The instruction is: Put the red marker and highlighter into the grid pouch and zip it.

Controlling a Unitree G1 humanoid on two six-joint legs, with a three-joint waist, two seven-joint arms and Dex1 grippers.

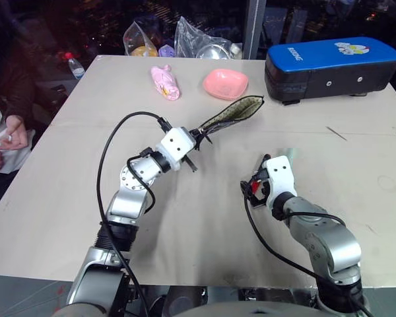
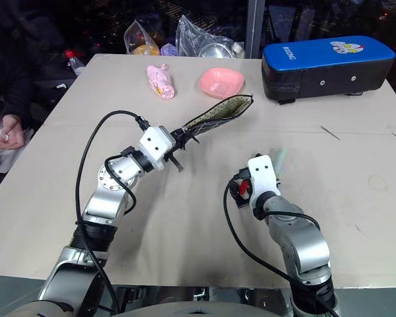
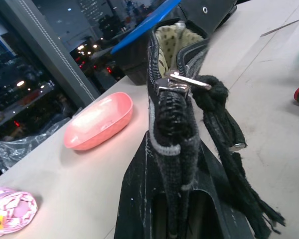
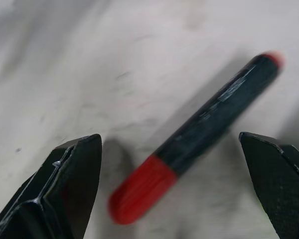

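Observation:
My left gripper [image 1: 195,137] is shut on one end of the grid pouch [image 1: 234,111] and holds it up off the table. The pouch's mouth gapes and shows its tan lining. In the left wrist view the zipper pull [image 3: 182,79] sits near my fingers, with the pouch [image 3: 172,124] pinched between them. The red marker [image 4: 209,119], a black barrel with a red cap, lies flat on the table. My right gripper [image 4: 169,144] is open over it, one finger on each side, not touching. A pale green shape, likely the highlighter [image 2: 279,157], lies just beyond that gripper.
A blue-topped black case [image 1: 330,66] stands at the far right. A pink bowl [image 1: 225,83] and a pink wrapped item [image 1: 165,82] lie behind the pouch, with plastic bags [image 1: 204,43] at the far edge. A person's hands [image 1: 6,139] are at the table's left side.

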